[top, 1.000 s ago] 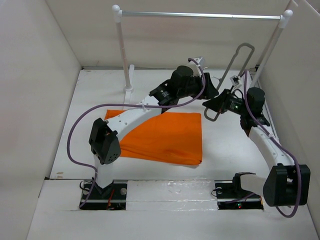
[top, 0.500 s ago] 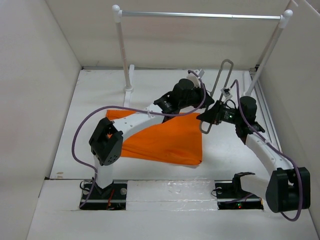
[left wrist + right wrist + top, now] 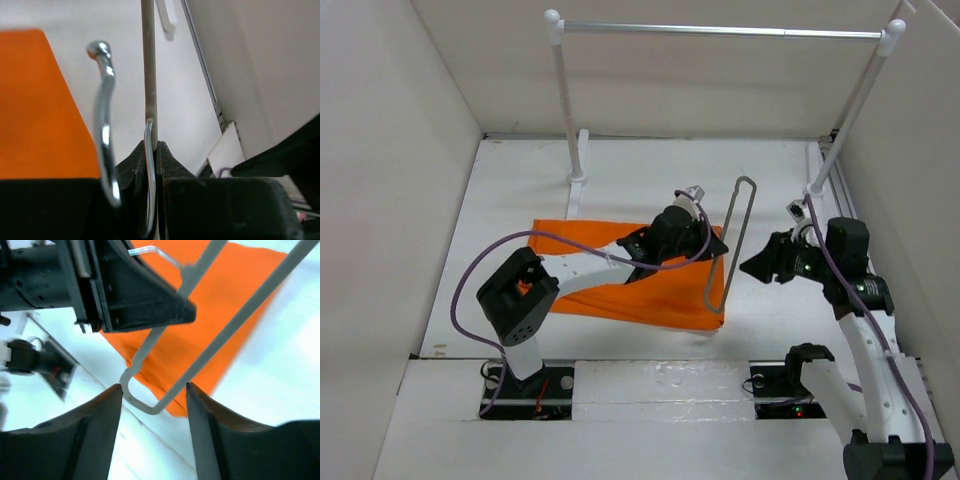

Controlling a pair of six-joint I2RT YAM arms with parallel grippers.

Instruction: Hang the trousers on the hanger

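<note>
**Hanger clamped in left gripper, upright over right edge of trousers; right gripper open**

Trousers (image 3: 620, 275): lying flat on the table (image 3: 520, 180), spread left to right in the near middle. 1 layer of orange cloth is visible. Waistband and button cannot be made out.

Hanger (image 3: 149, 65): off the table and turned edge-on to the top camera, so it shows as a narrow loop. Its far end is over bare table just beyond the trousers' far right corner. Its near rounded corner is over the cloth's right edge. From the top view I cannot tell whether that near corner touches the cloth. The metal hook (image 3: 105, 125) curves off beside the frame at the clamped spot.

Left gripper (image 3: 705, 240): reaches over the trousers from the left. In the left wrist view the 2 fingers are pressed together on the hanger's thin frame, next to the hook's stem.

Right gripper (image 3: 752, 265): to the right of the hanger, over bare table, pointing left at it, with a gap between them in the top view. In the right wrist view the jaws stand wide apart. The hanger's rounded corner shows between the 2 fingertips, beyond them, and nothing is gripped.

Rail (image 3: 720, 31): spans the far side on 2 white posts, well apart from the hanger.
</note>
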